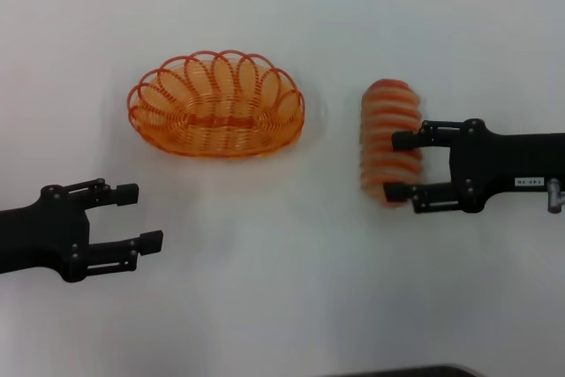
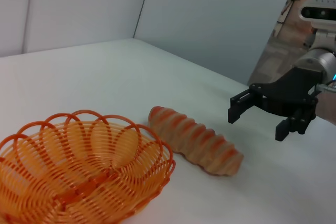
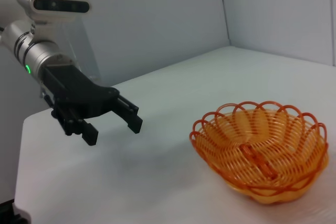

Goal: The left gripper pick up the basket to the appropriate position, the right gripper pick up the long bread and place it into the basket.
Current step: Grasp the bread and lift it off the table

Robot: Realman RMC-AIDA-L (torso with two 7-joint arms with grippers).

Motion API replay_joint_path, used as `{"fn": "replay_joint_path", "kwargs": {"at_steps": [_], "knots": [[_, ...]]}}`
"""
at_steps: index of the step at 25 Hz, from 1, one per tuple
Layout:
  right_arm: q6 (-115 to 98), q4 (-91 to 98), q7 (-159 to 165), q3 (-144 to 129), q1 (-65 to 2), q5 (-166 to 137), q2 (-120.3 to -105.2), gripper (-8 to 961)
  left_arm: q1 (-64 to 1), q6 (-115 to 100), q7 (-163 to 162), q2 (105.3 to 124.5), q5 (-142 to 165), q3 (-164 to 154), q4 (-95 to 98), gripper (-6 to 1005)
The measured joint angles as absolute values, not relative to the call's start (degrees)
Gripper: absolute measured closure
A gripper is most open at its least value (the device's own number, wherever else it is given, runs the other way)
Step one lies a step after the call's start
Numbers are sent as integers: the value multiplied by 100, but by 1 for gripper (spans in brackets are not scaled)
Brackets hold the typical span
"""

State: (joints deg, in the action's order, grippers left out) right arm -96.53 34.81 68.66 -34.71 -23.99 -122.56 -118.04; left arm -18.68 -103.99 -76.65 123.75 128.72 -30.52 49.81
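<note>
Long bread (image 1: 391, 142) lies below open right hand (image 1: 397, 166) fingers.

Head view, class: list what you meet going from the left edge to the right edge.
left pincer → basket → long bread → right pincer, its open fingers over the bread's right edge.
</note>
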Motion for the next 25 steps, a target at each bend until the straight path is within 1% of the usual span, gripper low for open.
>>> {"fn": "replay_joint_path", "kwargs": {"at_steps": [4, 10, 17, 25], "knots": [[-9683, 3513, 7366, -3154, -2429, -12067, -11756, 127, -1893, -10398, -7665, 12362, 12863, -3017, 4991, 203], [-9746, 4422, 10058, -3100, -2712, -11945, -11691, 128, -1926, -10484, -7646, 12339, 12866, -3020, 5011, 203], [-9953, 4835, 12822, -3739, -3540, -12650, -11452, 128, -1927, -10564, -7504, 12332, 12905, -3049, 5018, 203], [-9912, 4914, 14436, -3942, -4513, -14594, -11400, 127, -1896, -10840, -7199, 12337, 12953, -3070, 5018, 202]]}}
